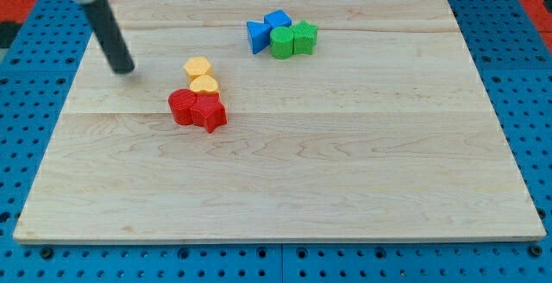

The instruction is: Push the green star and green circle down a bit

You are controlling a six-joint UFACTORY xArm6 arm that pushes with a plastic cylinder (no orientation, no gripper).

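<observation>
Camera view: one wooden board (285, 171) lies on a blue pegged surface (535, 102).
My tip: the dark rod comes in from the view's top left, and my tip (126, 69) rests on the board near its left edge, touching no block.
Pincer state: the arm carries none, only the plain rod, so there is nothing to be apart or together.
Green circle (281, 42): well to the view's right of my tip and a little higher, touching the green star.
Green star (304, 37): just right of the green circle, the block farthest from my tip.
Blue blocks: a blue triangle (257, 35) and a second blue block (277, 19) press against the green circle's left and top.
Yellow blocks: two (197, 66) (203, 84) stand near my tip, to its right.
Red blocks: a red circle (182, 107) and a red star (210, 111) sit right of and below my tip, just under the yellow ones.
</observation>
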